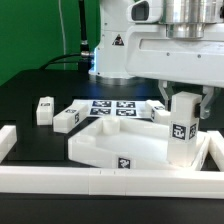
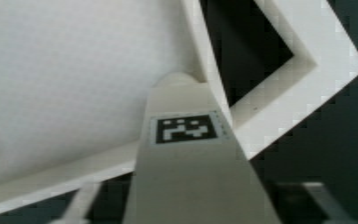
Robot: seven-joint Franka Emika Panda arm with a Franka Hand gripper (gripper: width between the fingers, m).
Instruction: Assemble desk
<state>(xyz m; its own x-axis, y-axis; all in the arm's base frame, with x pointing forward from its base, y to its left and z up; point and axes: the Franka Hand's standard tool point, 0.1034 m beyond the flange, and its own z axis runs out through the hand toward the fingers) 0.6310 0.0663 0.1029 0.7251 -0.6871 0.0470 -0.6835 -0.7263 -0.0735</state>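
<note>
On the black table (image 1: 40, 85), near its middle, the white tabletop (image 1: 105, 145) is lying with its raised rims facing up. At its corner on the exterior view's right the gripper (image 1: 183, 100) is pinching one upright leg (image 1: 182, 130) by its upper end (the wrist view is showing this leg's marker just beside the rim). A second leg (image 1: 43, 109) and a third leg (image 1: 65, 121) are lying at the exterior view's left, the marker board (image 1: 110, 107) is lying behind the tabletop, and a white border rail (image 1: 100, 185) is running along the front.
</note>
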